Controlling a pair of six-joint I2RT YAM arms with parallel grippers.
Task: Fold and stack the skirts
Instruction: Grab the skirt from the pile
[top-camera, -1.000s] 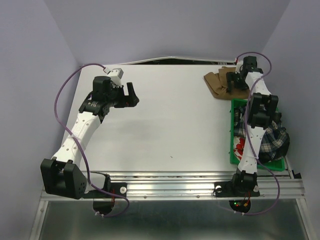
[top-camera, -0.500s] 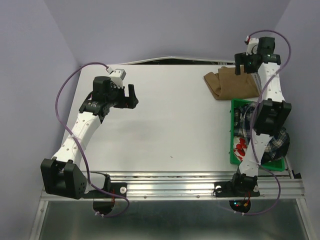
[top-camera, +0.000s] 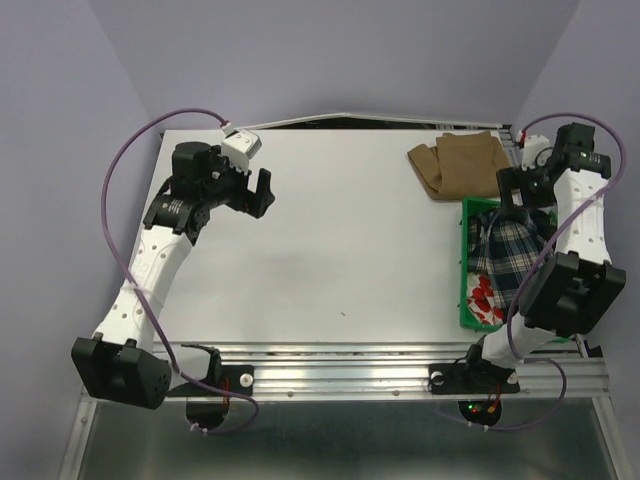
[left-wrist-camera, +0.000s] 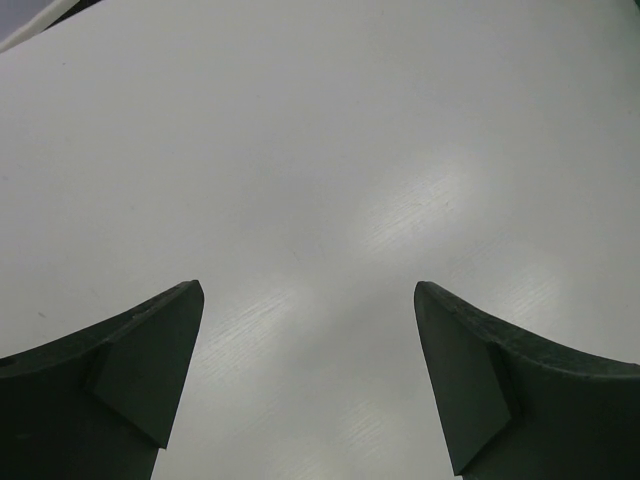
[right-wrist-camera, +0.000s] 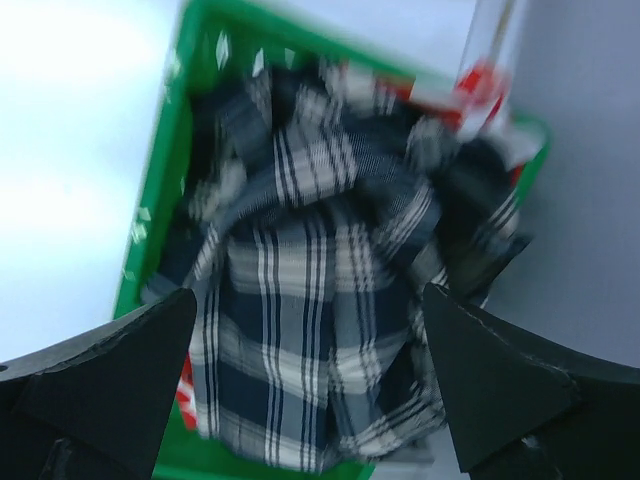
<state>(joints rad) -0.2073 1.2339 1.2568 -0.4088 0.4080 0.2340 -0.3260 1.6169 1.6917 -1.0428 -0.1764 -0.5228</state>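
A folded tan-brown skirt (top-camera: 468, 165) lies at the table's far right. Just in front of it, a green tray (top-camera: 464, 290) holds the crumpled navy-and-white plaid skirt (top-camera: 510, 250), with the white, red-flowered skirt (top-camera: 483, 297) under it at the near end. My right gripper (top-camera: 512, 193) hovers open above the tray's far end. In the right wrist view the plaid skirt (right-wrist-camera: 310, 290) fills the space below my right gripper (right-wrist-camera: 308, 295), and nothing is held. My left gripper (top-camera: 262, 192) is open over bare table at the far left, with only tabletop under it (left-wrist-camera: 308, 290).
The tray rim (right-wrist-camera: 160, 200) runs along the left of the right wrist view, with white table (top-camera: 340, 240) beyond it. Purple-grey walls enclose the table on three sides. A metal rail (top-camera: 340, 365) holding both arm bases runs along the near edge.
My right arm has lifted off the tan skirt, leaving it on the table, and swung right and nearer over the tray. The left arm has risen slightly and turned its gripper.
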